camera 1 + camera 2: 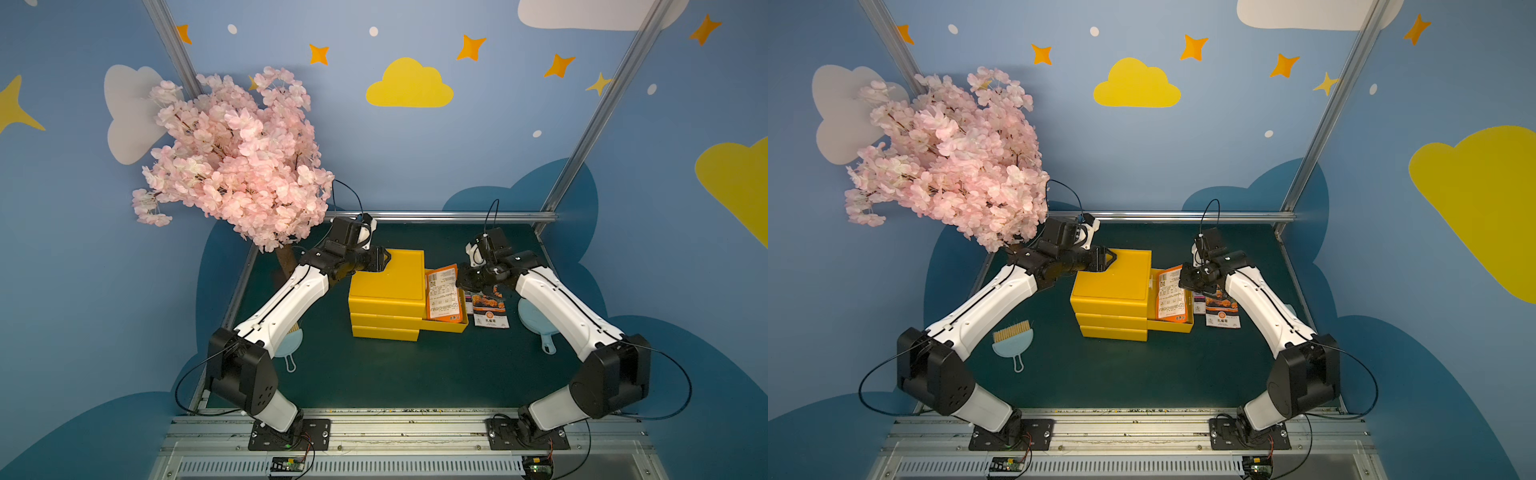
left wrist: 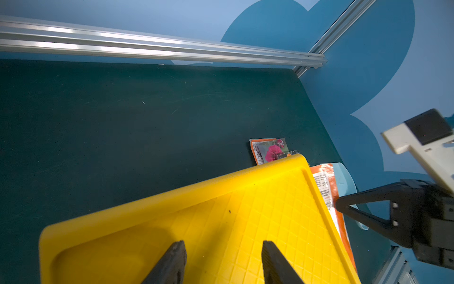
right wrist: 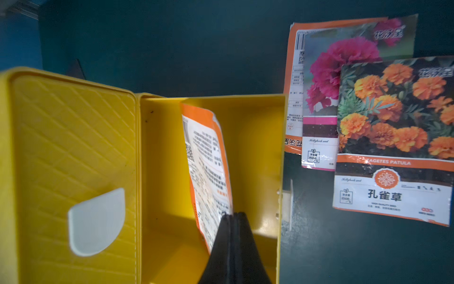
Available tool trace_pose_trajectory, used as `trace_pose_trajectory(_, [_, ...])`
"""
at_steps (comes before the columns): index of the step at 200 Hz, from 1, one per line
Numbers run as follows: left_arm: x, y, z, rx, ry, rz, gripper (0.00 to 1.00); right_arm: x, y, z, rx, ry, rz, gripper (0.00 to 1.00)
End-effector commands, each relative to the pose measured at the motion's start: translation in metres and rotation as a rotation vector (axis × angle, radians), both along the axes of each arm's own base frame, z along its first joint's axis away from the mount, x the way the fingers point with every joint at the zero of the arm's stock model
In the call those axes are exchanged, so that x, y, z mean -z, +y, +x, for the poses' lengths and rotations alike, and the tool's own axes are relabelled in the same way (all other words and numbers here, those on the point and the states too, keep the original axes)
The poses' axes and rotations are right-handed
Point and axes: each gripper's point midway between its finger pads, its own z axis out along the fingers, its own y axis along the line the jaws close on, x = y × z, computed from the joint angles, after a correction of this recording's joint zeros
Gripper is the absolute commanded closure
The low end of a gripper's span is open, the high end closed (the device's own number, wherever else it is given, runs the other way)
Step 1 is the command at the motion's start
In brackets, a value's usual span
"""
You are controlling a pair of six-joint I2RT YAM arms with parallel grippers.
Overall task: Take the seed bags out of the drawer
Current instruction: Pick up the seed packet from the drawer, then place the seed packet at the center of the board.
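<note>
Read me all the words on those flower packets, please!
"TAGETES PATULA": on the orange band of the orange-flower packet.
"孔雀草": in big black characters on its white band.
"Hollyhock seed": in small script on that packet and on the pink-flower packet.
Corner logos and fine print on both: too small or blurred to read.
Back-side packet standing in the drawer: print too blurred to read.

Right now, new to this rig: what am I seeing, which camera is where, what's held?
Two robot arms, each ending in a two-fingered pincer. The wide pictures come from two cameras above; the close ones from a camera on each wrist. On the green mat stands a yellow cabinet, a lower drawer pulled out. The right pincer is shut on a seed bag tilted up in that drawer. A pink-flower bag and an orange-flower bag lie overlapped on the mat beside it. The left pincer is open above the cabinet's top, holding nothing.
</note>
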Motion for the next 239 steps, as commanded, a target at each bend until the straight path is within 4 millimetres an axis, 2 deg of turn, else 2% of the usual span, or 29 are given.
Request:
trace_pose_trajectory(1, [0.105, 0.02, -0.049, -0.01, 0.391, 0.162, 0.45, -0.024, -0.019, -0.001, 0.071, -0.068, -0.026, 1.0])
trace_pose_trajectory(64, [0.108, 0.02, -0.05, -0.012, 0.401, 0.166, 0.45, -0.074, -0.07, 0.005, 0.177, -0.268, -0.055, 1.0])
trace_pose_trajectory(88, [0.107, 0.019, -0.049, -0.009, 0.399, 0.164, 0.45, -0.086, -0.095, 0.008, 0.237, -0.3, -0.054, 1.0])
trace_pose_trajectory(120, [0.106, 0.018, -0.049, -0.006, 0.399, 0.167, 0.45, -0.089, -0.131, 0.014, 0.324, -0.313, -0.124, 1.0])
trace_pose_trajectory(146, [0.104, 0.018, -0.048, -0.004, 0.396, 0.168, 0.45, -0.069, -0.154, 0.02, 0.372, -0.27, -0.174, 1.0])
trace_pose_trajectory(171, [0.102, 0.017, -0.049, -0.001, 0.393, 0.167, 0.45, -0.034, -0.165, 0.027, 0.382, -0.197, -0.198, 1.0])
trace_pose_trajectory(207, [0.101, 0.017, -0.049, -0.001, 0.392, 0.169, 0.45, 0.019, -0.147, 0.036, 0.324, -0.059, -0.095, 1.0])
trace_pose_trajectory(239, [0.101, 0.017, -0.049, 0.0, 0.393, 0.17, 0.45, 0.054, -0.127, 0.042, 0.188, 0.074, -0.013, 1.0])
